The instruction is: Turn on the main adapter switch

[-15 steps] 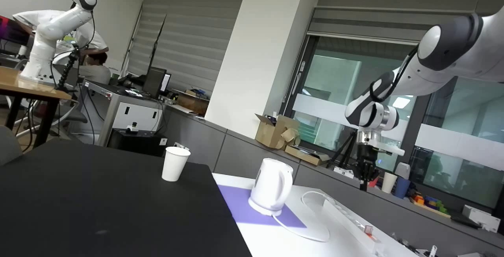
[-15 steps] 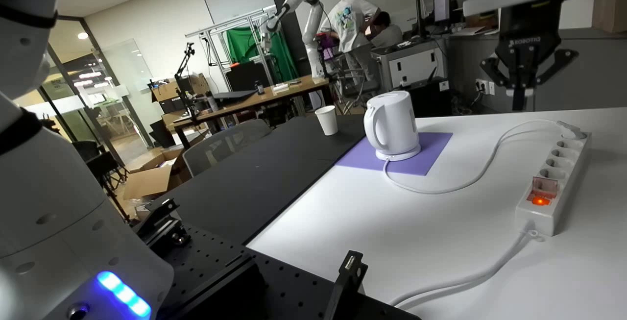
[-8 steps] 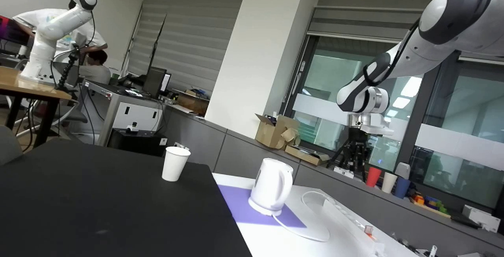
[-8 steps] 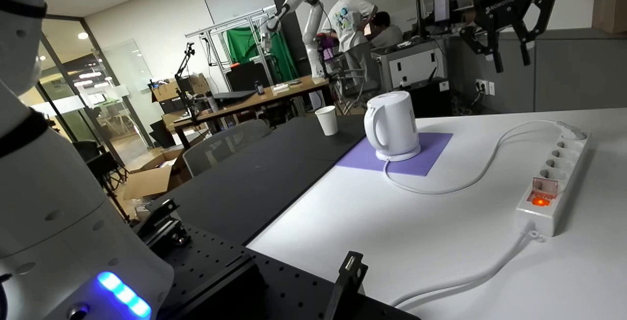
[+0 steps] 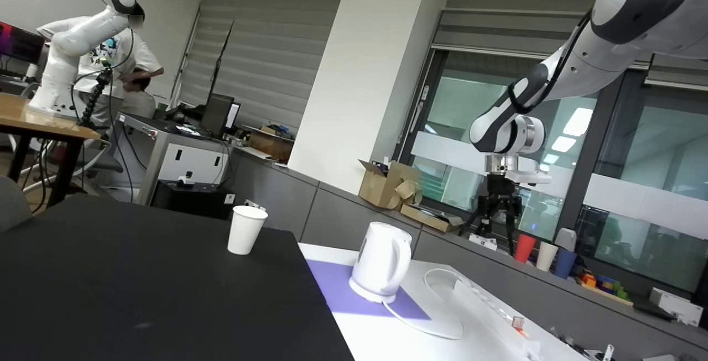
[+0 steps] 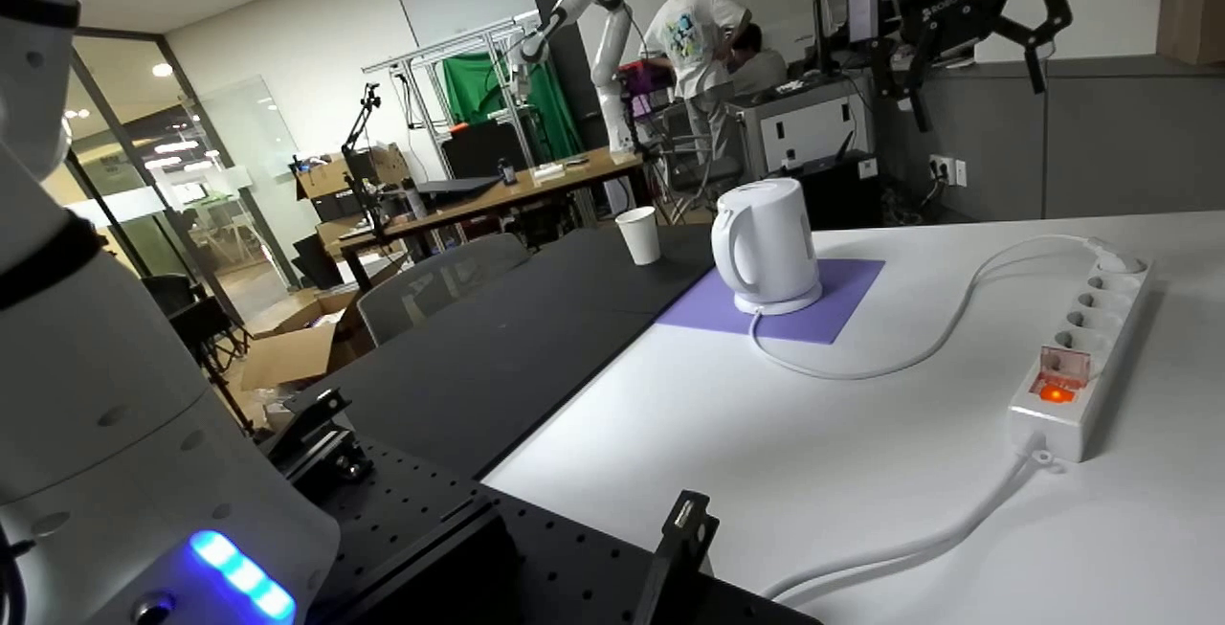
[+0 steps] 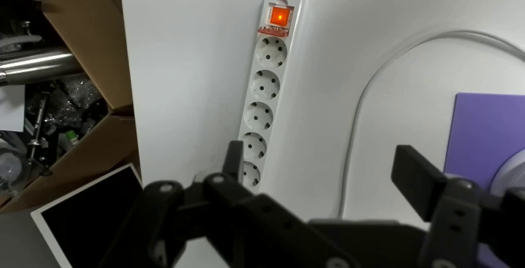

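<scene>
The main adapter is a long white power strip lying on the white table, seen in the wrist view and in both exterior views. Its switch glows orange at one end, with the clear red cover flipped up beside it. My gripper hangs well above the table, apart from the strip. Its jaws stand wide open and hold nothing. In the wrist view the left finger overlaps the sockets at the end opposite the switch, hiding part of that end.
A white kettle stands on a purple mat, its cord looping to the strip's far end. A paper cup is on the black table. Beyond the white table's edge sits a cardboard box of metal parts.
My gripper has risen higher above the table. Its fingers, together one second ago, have spread wide. The strip, kettle and cup stay put, and the switch stays lit.
</scene>
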### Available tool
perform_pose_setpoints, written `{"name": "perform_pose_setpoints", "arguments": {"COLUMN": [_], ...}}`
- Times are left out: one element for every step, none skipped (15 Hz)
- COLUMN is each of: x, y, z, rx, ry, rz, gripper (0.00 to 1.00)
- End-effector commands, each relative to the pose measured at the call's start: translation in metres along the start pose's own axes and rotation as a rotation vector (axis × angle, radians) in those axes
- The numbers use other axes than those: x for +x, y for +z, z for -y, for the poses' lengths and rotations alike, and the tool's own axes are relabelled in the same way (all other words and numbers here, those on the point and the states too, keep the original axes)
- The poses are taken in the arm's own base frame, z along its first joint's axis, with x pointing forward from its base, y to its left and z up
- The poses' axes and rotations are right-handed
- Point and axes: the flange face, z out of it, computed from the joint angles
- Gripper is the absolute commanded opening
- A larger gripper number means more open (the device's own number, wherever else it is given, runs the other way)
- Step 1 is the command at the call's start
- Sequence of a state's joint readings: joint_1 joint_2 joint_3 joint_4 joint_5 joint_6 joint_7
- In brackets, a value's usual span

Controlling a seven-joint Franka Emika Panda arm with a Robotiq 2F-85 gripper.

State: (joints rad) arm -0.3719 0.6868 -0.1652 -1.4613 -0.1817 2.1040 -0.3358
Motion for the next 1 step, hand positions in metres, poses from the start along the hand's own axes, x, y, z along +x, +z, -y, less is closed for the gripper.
{"name": "perform_pose_setpoints", "arguments": {"x": [0.0003], "y": [0.0014], "z": [-0.0012], "rx": [0.001], "ry": [0.0], "rz": [0.003], "gripper": [0.97]}}
